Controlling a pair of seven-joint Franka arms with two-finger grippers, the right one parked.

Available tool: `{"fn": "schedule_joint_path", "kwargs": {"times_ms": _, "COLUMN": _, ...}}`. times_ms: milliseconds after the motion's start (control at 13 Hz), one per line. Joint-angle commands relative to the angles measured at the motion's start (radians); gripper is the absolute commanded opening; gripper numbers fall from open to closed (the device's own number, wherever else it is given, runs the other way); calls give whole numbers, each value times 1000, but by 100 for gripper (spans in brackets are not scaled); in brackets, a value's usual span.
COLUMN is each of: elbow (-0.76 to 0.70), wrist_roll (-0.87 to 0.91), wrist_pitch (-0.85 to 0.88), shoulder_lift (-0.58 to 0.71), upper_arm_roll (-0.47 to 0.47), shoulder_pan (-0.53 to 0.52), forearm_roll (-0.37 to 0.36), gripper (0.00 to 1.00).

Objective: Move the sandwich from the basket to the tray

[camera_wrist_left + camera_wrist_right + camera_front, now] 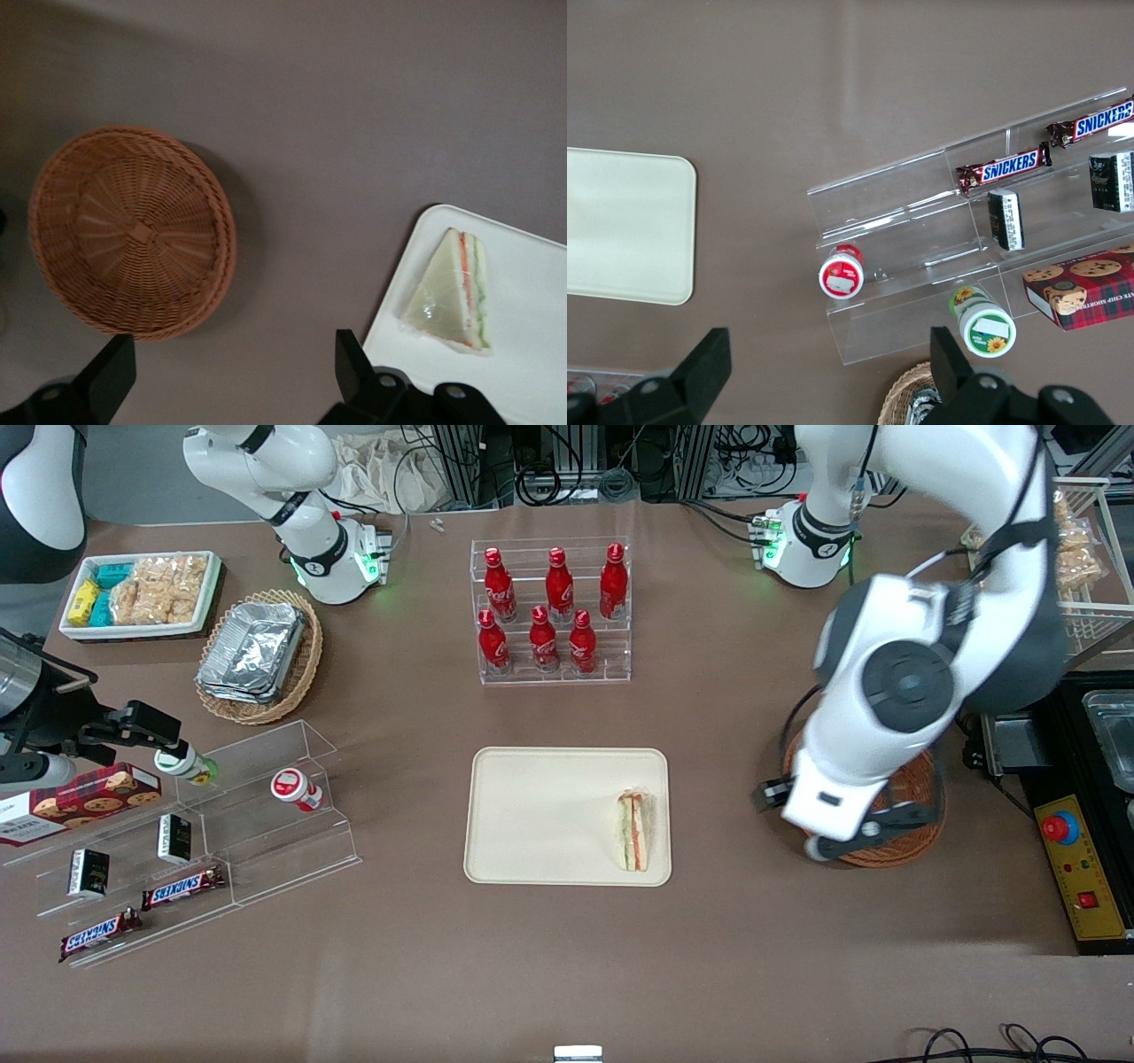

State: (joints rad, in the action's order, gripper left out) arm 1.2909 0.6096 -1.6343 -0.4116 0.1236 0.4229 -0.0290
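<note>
Brown table (726,957) carries the tray (532,815) with the sandwich (633,830) at its three-o'clock edge, the basket (131,232) bare; spread, empty hand (235,376) should simply lift away.

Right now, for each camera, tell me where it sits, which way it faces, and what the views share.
Front view: mounted high facing the robots, looking down on the table; both arms show, the gripper over the basket.
Left wrist view: on the working arm's wrist, looking straight down at the empty basket and the sandwich on the tray; its open fingers show.
Right wrist view: on the parked arm's wrist, looking down at the snack shelf.
Shared: the tray appears in all three.
</note>
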Motion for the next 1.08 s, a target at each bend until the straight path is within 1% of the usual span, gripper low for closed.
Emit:
{"fn": "schedule_joint_path", "kwargs": {"times_ms": 0, "elbow": 129, "wrist_roll": -115, "wrist_pitch": -19, "shoulder_lift": 132, "upper_arm_roll": 140, "shoulder_pan": 8, "forearm_roll": 149, "gripper": 100}}
{"fn": "schedule_joint_path", "kwargs": {"times_ms": 77, "elbow": 184, "wrist_roll": -172, "wrist_pitch": -41, "shoulder_lift": 181, "upper_arm_roll": 193, "shoulder_pan": 10, "forearm_roll": 171, "gripper": 100}}
{"fn": "schedule_joint_path", "kwargs": {"times_ms": 231, "elbow": 327, "wrist_roll": -235, "wrist_pitch": -116, "shoulder_lift": 285, "upper_arm_roll": 215, "shoulder_pan": 10, "forearm_roll": 164, "gripper": 100}}
{"fn": "schedule_joint_path", "kwargs": {"times_ms": 308, "elbow": 405, "wrist_roll": -238, "wrist_pitch": -154, "shoulder_lift": 345, "upper_arm_roll": 228, "shoulder_pan": 10, "forearm_roll": 147, "gripper": 100}}
{"fn": "schedule_joint_path", "kwargs": {"times_ms": 385, "elbow": 445, "wrist_roll": -237, "wrist_pitch": -157, "shoulder_lift": 376, "upper_arm_roll": 228, "shoulder_pan": 11, "forearm_roll": 94, "gripper": 100}}
{"fn": "schedule_joint_path", "kwargs": {"times_ms": 462, "elbow": 459, "wrist_roll": -238, "wrist_pitch": -156, "shoulder_lift": 387, "upper_arm_roll": 228, "shoulder_pan": 11, "forearm_roll": 65, "gripper": 100}}
{"fn": "schedule_joint_path", "kwargs": {"times_ms": 615, "elbow": 461, "wrist_roll": -257, "wrist_pitch": -141, "shoulder_lift": 389, "upper_arm_roll": 228, "shoulder_pan": 11, "forearm_roll": 60, "gripper": 100}}
{"fn": "schedule_joint_path", "kwargs": {"times_ms": 692, "elbow": 461, "wrist_roll": -287, "wrist_pitch": -106, "shoulder_lift": 389, "upper_arm_roll": 228, "shoulder_pan": 11, "forearm_roll": 54, "gripper": 100}}
{"fn": "schedule_joint_path", "kwargs": {"times_ms": 846, "elbow": 452, "wrist_roll": -319, "wrist_pitch": -81, "shoulder_lift": 389, "upper_arm_roll": 229, "shoulder_pan": 10, "forearm_roll": 6, "gripper": 100}}
{"fn": "schedule_joint_path", "kwargs": {"times_ms": 1000, "elbow": 417, "wrist_roll": -353, "wrist_pitch": -81, "shoulder_lift": 372, "upper_arm_roll": 235, "shoulder_pan": 10, "forearm_roll": -3, "gripper": 100}}
